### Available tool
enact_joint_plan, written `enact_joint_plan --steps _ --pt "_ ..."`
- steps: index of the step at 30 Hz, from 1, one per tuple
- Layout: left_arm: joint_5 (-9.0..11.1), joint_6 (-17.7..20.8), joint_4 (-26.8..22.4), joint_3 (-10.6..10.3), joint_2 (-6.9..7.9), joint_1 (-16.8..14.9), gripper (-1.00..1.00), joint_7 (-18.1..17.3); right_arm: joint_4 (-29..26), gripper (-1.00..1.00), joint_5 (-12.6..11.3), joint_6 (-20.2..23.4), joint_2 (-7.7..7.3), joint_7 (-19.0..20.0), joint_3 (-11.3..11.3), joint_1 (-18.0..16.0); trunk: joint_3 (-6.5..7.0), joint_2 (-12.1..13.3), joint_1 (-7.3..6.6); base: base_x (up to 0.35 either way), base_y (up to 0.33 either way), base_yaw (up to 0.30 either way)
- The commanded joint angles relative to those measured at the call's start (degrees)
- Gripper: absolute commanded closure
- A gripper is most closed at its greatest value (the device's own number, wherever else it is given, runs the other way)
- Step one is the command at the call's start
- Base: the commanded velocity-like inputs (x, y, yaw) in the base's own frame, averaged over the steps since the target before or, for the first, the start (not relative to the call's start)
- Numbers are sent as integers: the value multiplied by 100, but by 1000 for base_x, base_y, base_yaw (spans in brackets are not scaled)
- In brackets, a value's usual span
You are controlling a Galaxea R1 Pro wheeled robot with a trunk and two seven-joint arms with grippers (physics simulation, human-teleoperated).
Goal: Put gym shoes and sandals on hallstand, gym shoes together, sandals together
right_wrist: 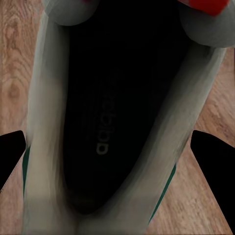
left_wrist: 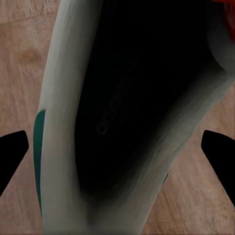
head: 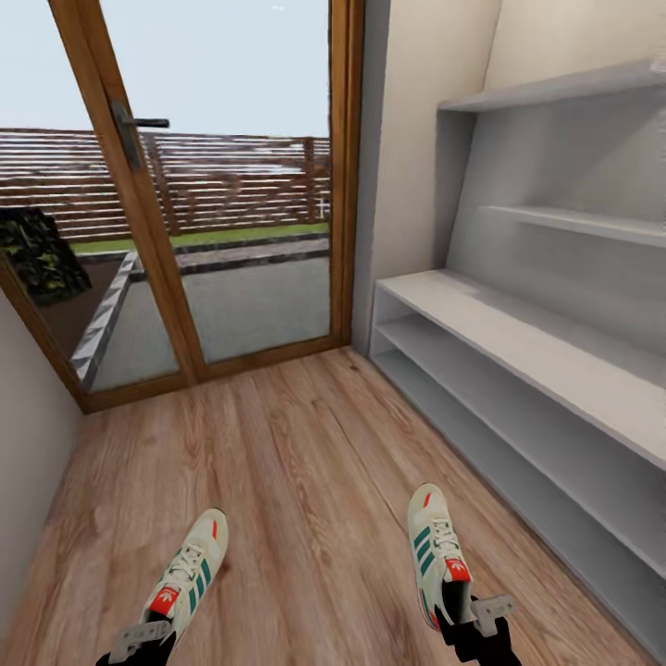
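Fingers [left_wrist: 12,156] straddle each gym shoe [left_wrist: 122,122], heel openings between them.

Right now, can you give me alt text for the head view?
Two gym shoes, the left shoe and the right shoe, lie apart on the corridor floor, a gripper at each heel. The hallstand runs along the right; a glass door stands ahead.

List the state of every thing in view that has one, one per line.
Left gym shoe: upright on the floor, left gripper open around its heel.
Right gym shoe: upright on the floor, right gripper open around its heel.
Hallstand: shelves bare.
Glass door: closed.
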Motion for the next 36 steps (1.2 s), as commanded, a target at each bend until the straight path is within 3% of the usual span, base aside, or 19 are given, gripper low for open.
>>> enact_joint_plan --steps 1,15,36 --pt "-43 -24 2 51 0 -4 100 -28 5 100 48 -19 1 24 -51 -5 -5 -2 2 277 234 -262" --pt "-44 -21 2 51 -2 -4 100 -27 5 100 48 -19 1 31 -51 -5 -5 -2 2 245 182 -262" --pt "-50 -54 10 39 -1 -4 100 -122 -4 100 39 -10 8 17 -60 -5 -38 -2 2 13 3 -254"
